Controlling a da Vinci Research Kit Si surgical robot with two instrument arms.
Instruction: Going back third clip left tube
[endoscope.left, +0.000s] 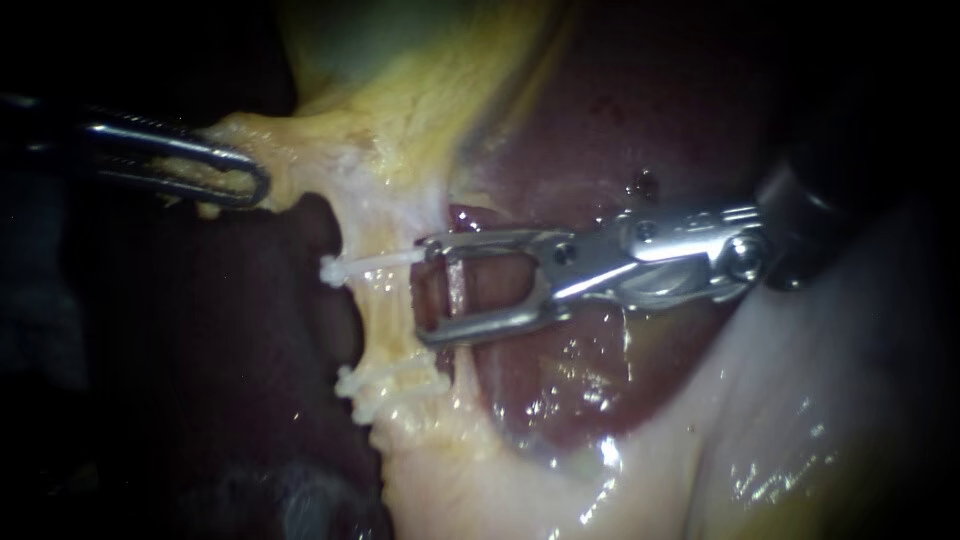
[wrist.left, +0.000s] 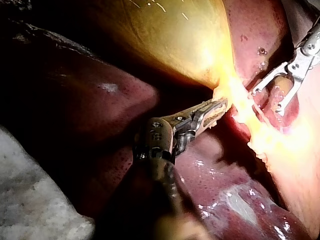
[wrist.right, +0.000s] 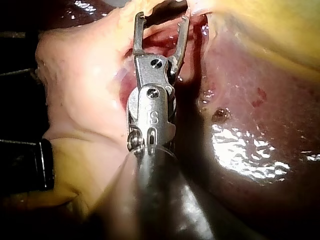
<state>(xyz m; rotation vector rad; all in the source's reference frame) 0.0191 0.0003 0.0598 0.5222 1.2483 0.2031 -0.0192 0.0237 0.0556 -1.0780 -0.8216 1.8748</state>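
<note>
The left instrument (endoscope.left: 255, 178) comes in from the left, its slim silver slotted jaws pressed together on a fold of pale yellow fatty tissue (endoscope.left: 300, 150). That fold sits just under the glossy yellow-green gallbladder (endoscope.left: 400, 60), and the tissue is pulled taut towards the jaws. The left wrist view backs that up: toothed jaws pinching the yellow edge at the gallbladder's narrow end.

Opposite is the right instrument (endoscope.left: 430, 290), bright metal ending in two long, bare forked jaws. They stand wide apart, gripping nothing. The right wrist view shows the same spread, with the tips pointing at pale tissue ahead.

Now the task's thing: a thin white plastic clip (endoscope.left: 365, 265) sits crosswise on the left tube (endoscope.left: 385, 320), a pale yellowish cord running down from the stretched tissue. One end of the clip lies just beside the tip of the upper jaw, and I cannot tell whether they touch. Lower on the same tube, two more white clips (endoscope.left: 385, 385) sit close together, apart from the jaws. A thinner pale strand (endoscope.left: 456, 295) shows in the gap between the open jaws. Behind it all, the wet, dark red liver (endoscope.left: 600, 130) glistens.
</note>
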